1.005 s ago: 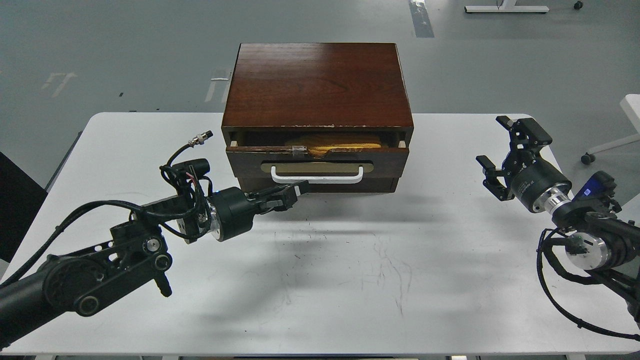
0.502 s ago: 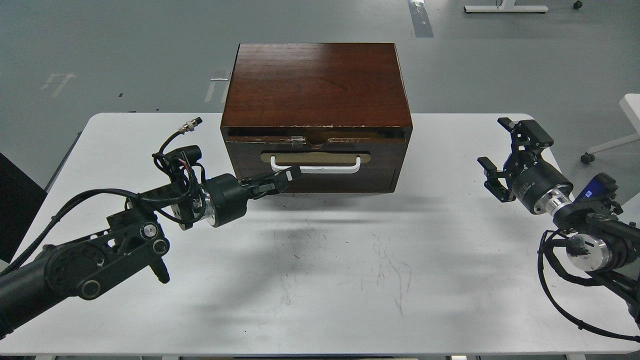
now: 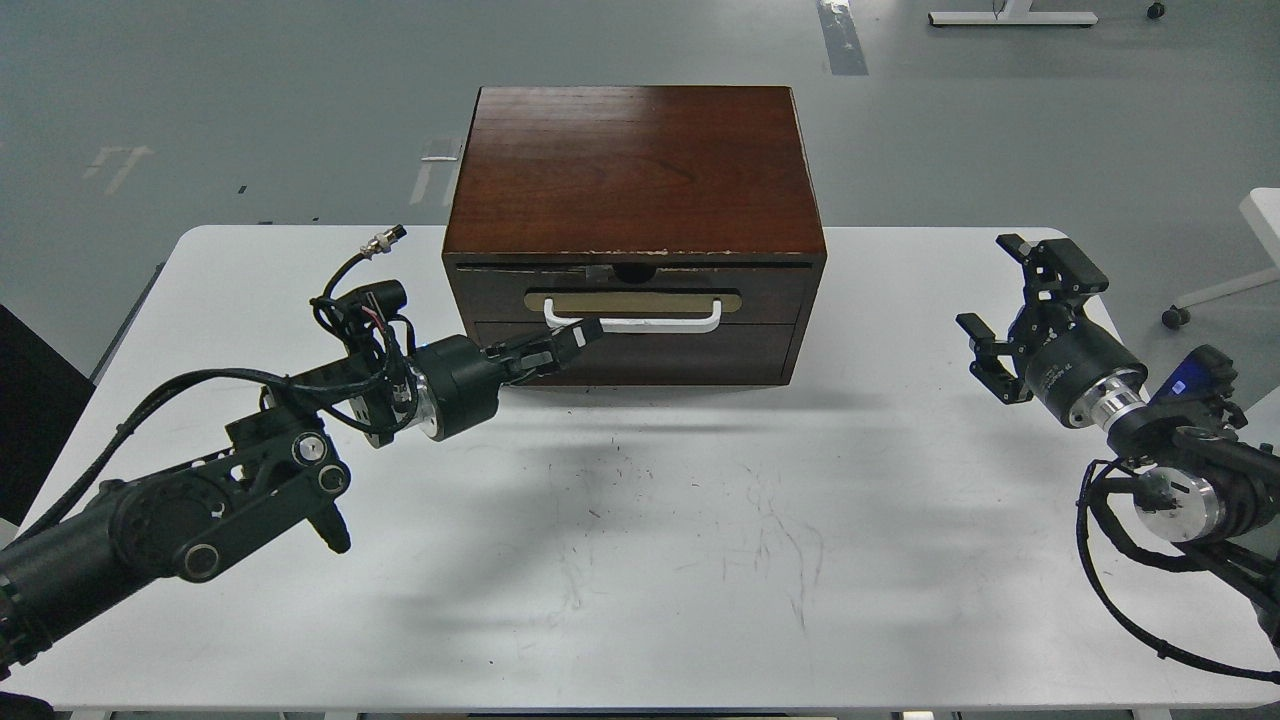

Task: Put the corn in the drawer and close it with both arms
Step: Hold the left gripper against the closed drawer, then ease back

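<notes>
The dark brown drawer [image 3: 640,292] sits pushed into the cabinet [image 3: 635,170], its front flush with the cabinet face. Its white bar handle [image 3: 632,322] lies on a tan oval plate. The corn is hidden inside. My left gripper [image 3: 578,336] has its fingers together and its tip rests against the drawer front at the left end of the handle. My right gripper [image 3: 1010,305] is open and empty, held above the table to the right of the cabinet and well apart from it.
The cabinet stands at the back middle of the white table [image 3: 650,560]. A plain handleless dark panel [image 3: 640,355] lies below the drawer. Grey floor lies beyond the table's far edge.
The drawer slid back from partly open, with corn showing, to fully in. My left gripper moved forward with the drawer front. The right arm stayed nearly still.
</notes>
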Available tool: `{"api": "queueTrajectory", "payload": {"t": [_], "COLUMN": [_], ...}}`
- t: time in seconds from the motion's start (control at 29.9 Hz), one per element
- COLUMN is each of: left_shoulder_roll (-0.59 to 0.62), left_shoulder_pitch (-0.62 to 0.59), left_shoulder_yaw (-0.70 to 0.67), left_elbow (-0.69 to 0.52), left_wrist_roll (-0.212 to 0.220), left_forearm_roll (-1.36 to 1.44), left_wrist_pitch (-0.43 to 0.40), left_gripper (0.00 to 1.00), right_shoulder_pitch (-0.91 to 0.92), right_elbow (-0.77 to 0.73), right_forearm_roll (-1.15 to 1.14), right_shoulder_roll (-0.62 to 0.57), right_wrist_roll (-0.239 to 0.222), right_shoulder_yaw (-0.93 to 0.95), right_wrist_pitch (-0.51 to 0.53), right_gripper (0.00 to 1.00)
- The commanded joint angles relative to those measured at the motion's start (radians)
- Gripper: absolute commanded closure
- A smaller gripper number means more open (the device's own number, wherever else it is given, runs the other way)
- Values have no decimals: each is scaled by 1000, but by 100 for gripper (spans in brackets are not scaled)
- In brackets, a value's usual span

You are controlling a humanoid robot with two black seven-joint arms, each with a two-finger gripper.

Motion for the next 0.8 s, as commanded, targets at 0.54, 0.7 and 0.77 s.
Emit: {"api": "queueTrajectory", "payload": {"t": [0.54,0.7,0.77], "left_shoulder_roll": [-2,-2,7], "left_shoulder_pitch": [-4,-12,-12], "left_shoulder_yaw": [-5,1,5], "left_elbow": [8,7,-6], "left_wrist_roll": [1,1,0], "left_forearm_roll": [-6,-31,-48], "left_wrist_pitch": [7,1,-12], "left_gripper": [100,100,100], "right_shoulder_pitch": [-1,-1,-1], "right_elbow": [2,2,2], "right_forearm_roll": [1,0,0], "right_shoulder_roll": [1,0,1], "right_wrist_roll": [0,0,0], "right_shoulder_yaw": [0,0,0], "right_wrist_pitch": [0,0,0], "right_gripper": [1,1,1]}}
